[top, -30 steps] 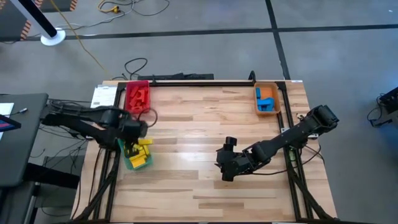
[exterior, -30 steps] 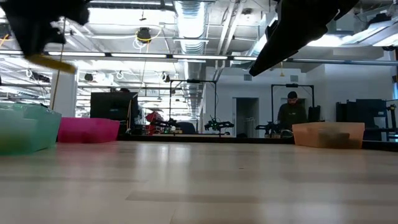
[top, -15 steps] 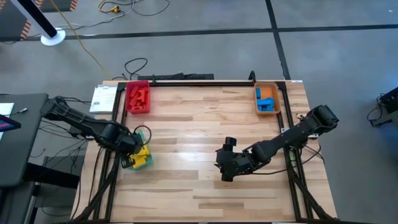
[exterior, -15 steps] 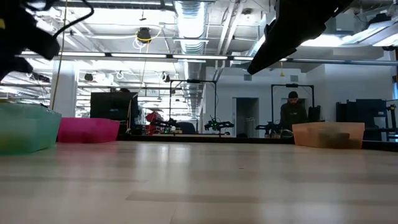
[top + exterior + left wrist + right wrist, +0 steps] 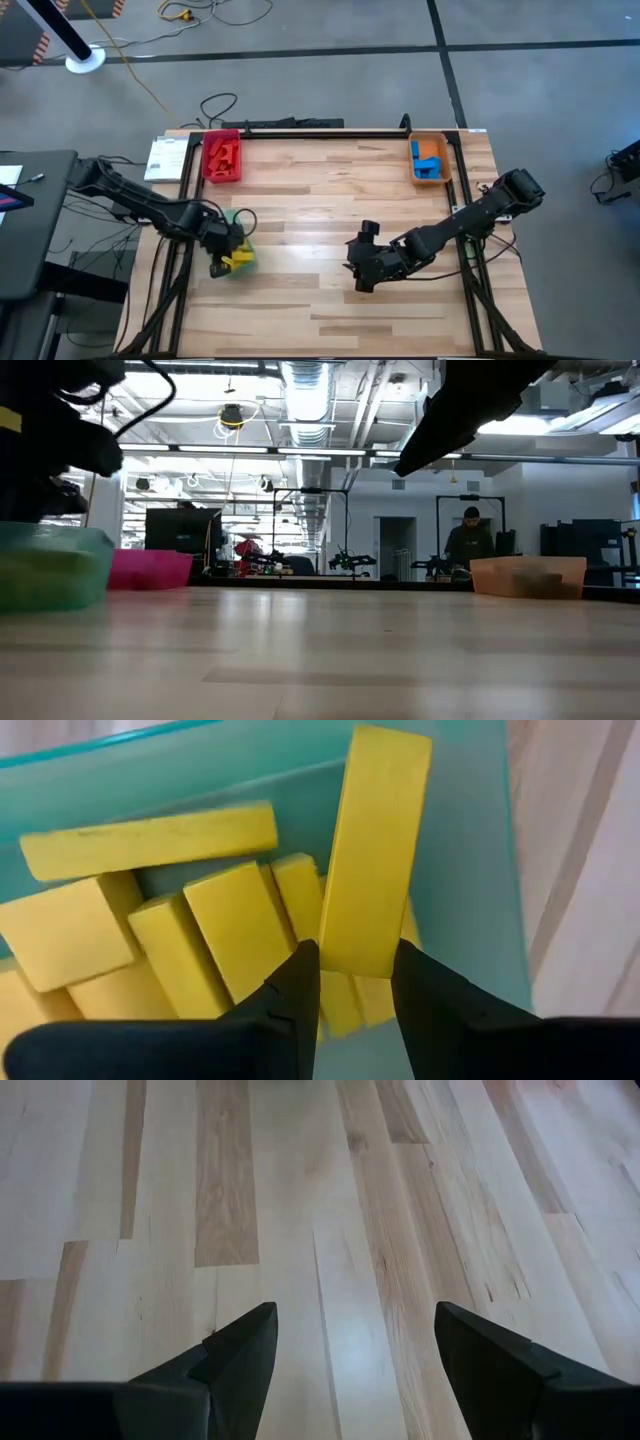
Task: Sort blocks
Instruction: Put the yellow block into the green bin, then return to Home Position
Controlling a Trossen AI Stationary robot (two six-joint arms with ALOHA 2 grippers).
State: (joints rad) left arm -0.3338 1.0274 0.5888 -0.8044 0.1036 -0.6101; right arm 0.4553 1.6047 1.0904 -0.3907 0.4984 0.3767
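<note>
A yellow block (image 5: 375, 850) is being pinched by the left claw (image 5: 352, 982), its long axis roughly level over the green tray (image 5: 470, 870).

Both arms are dark, nearly black, built of jointed segments with rounded housings at the joints. Thin dark cables loop off the left arm near its claw (image 5: 228, 247). The right claw (image 5: 355, 1365) ends in two matte black, wedge-shaped fingers (image 5: 240, 1355) with tapered tips; the left claw's are similar and glossier.
</note>
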